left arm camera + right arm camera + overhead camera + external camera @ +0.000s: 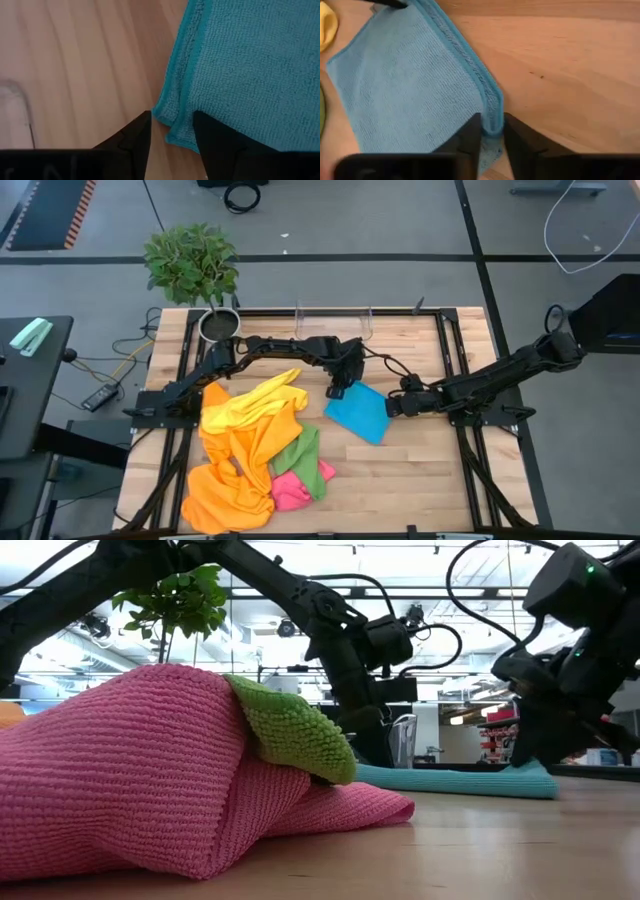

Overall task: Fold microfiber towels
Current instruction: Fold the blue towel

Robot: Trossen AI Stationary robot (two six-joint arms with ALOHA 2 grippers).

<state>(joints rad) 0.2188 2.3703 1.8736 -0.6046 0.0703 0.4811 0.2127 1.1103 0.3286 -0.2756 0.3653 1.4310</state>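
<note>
A folded blue towel point(357, 413) lies flat on the wooden table, mid-table. My left gripper point(172, 122) stands open over its far-left corner, one finger on either side of the layered corner. My right gripper point(492, 131) is closing on the towel at its right corner. Toward the near left lies a loose heap: orange towels point(235, 475), a yellow one point(255, 400), a green one point(305, 455) and a pink one point(290, 492). In the low view the pink towel point(130, 780) and the green one point(295, 730) fill the foreground, with the blue towel point(460, 780) behind. My left gripper has the towel's corner point(175, 117) between its fingers, which point slanting down; whether they touch the cloth I cannot tell. My right gripper is closing on the folded edge point(492, 112) at the towel's right corner between its two fingers, several layers together. It comes slanting down from the table's right side. The towel stays flat on the table.
A potted plant point(195, 265) stands at the far left corner and a clear bin point(335, 320) at the far edge. Bare wood point(420, 480) shows near and to the right of the blue towel.
</note>
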